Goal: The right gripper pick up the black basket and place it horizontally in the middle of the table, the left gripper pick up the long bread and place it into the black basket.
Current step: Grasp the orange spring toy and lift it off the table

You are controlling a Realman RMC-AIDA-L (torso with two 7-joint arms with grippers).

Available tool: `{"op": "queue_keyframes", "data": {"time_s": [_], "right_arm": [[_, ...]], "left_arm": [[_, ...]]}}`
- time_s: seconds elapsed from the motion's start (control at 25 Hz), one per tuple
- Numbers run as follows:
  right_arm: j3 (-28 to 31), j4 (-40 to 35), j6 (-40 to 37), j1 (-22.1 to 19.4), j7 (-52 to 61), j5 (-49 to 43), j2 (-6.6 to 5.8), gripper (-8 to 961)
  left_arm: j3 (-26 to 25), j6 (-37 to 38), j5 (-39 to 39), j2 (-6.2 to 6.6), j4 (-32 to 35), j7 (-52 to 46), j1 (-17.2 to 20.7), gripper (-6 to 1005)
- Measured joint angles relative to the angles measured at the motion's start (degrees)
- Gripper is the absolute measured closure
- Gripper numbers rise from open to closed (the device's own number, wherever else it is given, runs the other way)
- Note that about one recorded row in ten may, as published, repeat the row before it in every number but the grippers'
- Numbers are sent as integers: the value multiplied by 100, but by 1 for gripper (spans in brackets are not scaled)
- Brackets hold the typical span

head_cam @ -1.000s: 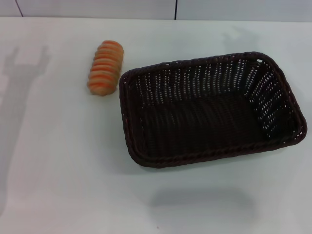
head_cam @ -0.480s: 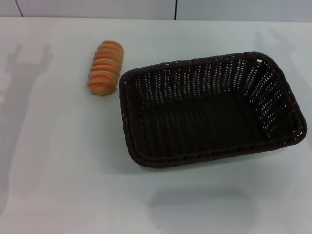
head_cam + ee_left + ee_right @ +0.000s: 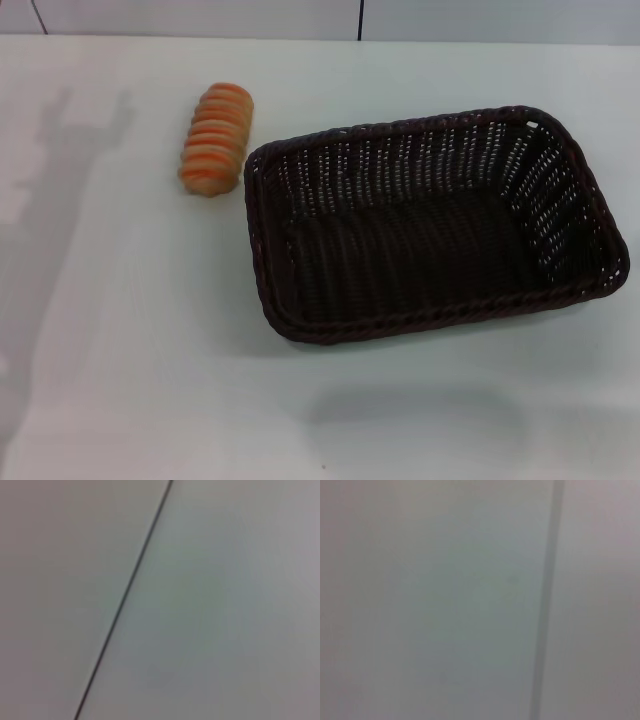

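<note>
The large rectangular dark woven wicker basket (image 3: 432,225) sits on the plain white tabletop (image 3: 130,380), lying crosswise and filling the centre out toward three o'clock. The ridged orange-tan long bread (image 3: 216,139) lies just beside the basket's corner, at about ten o'clock from it, apparently not touching.

The basket looks light and stiff; its braided rim seems the natural hold. The bread is probably light and somewhat soft, best pinched across its middle.

The left claw is open; the right is not in view, so its opening cannot be told. Only a shadow falls at nine o'clock, and both wrist views show blank pale surfaces with one dark line.
</note>
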Motion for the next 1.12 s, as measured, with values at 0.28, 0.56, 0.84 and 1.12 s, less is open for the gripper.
{"op": "queue_keyframes", "data": {"time_s": [0.28,0.56,0.84,1.12], "right_arm": [[-503,-617,-458,135,-632,1443,-16,566],[-534,-786,-401,174,-691,1822,-33,566],[-571,-976,-322,391,-1413,2686,-32,567],[-575,-1268,-330,541,-1089,2722,-42,567]], "left_arm": [[50,-2237,-4,-157,-1764,991,264,206],[-81,-4836,-8,-103,-3396,1253,309,207],[-374,-7491,-16,-151,-4671,1630,2,209],[-617,-10299,-18,-174,-4902,1719,-1106,210]]}}
